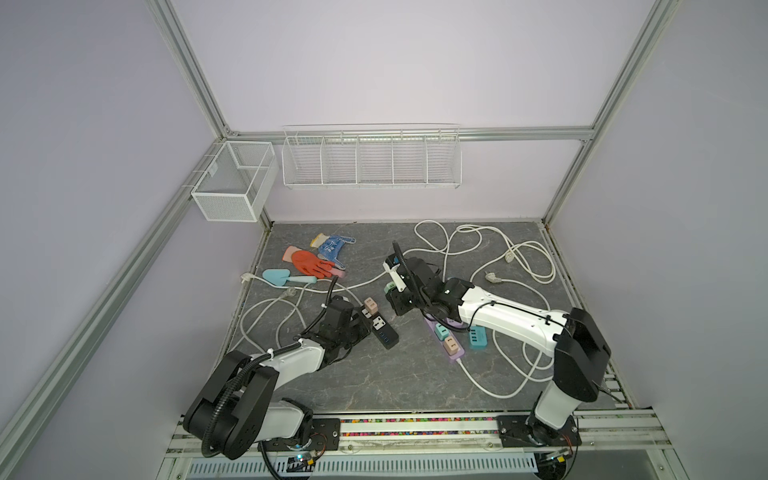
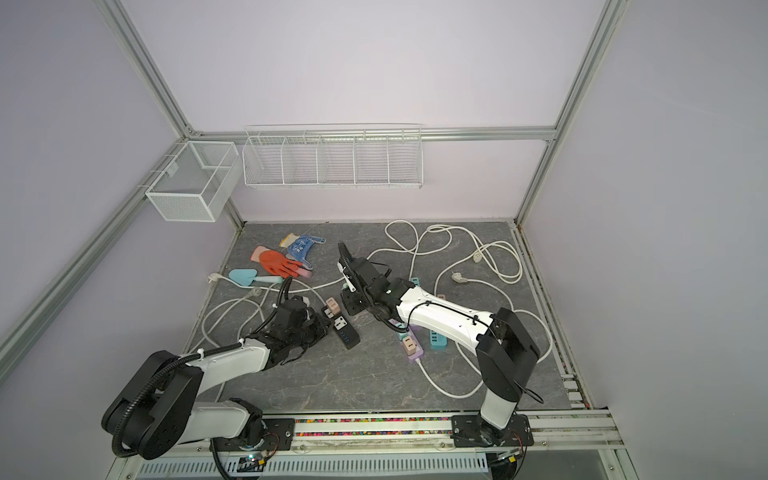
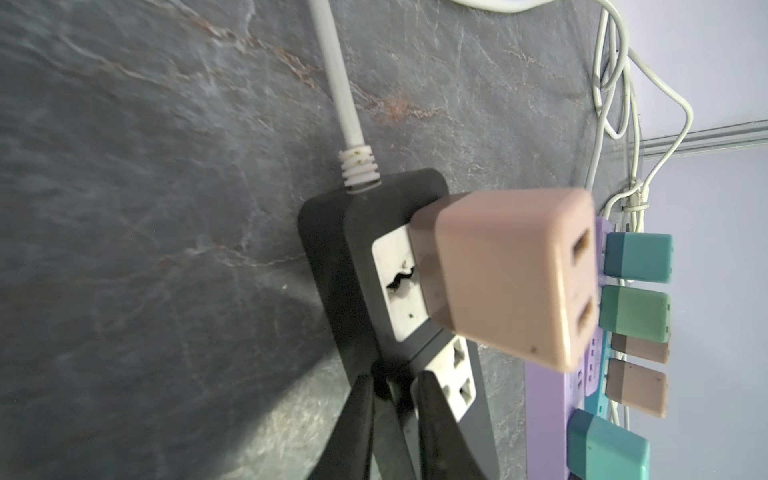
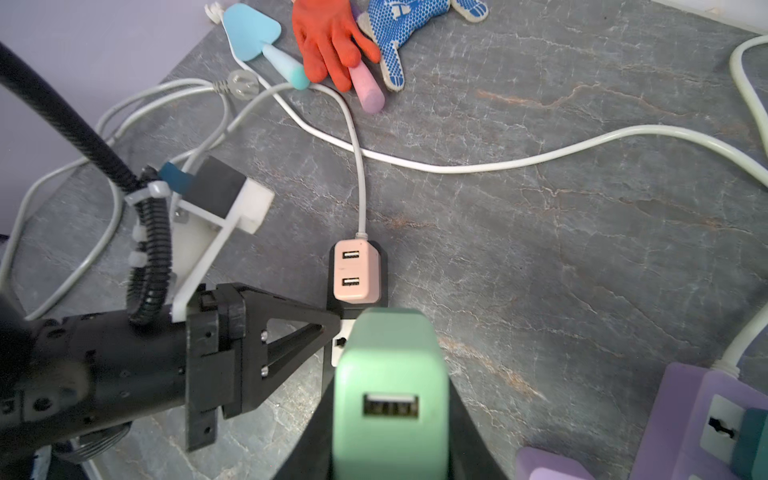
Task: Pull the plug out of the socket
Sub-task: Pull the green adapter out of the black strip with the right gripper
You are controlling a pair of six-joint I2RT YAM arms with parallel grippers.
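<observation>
The right end effector (image 4: 390, 415) is closed tight on the green plug (image 4: 390, 357), at the lower middle of the right wrist view. In both top views this plug hangs apart from the black strip (image 1: 384, 336), so I judge it is already out. The left end effector (image 3: 399, 415) is closed, with its tips on the strip. Press there, lift straight, and avoid the pink plug (image 3: 511, 274).

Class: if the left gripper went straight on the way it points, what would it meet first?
The black power strip; the left gripper's shut tips already seem to touch it, just short of the pink adapter.
</observation>
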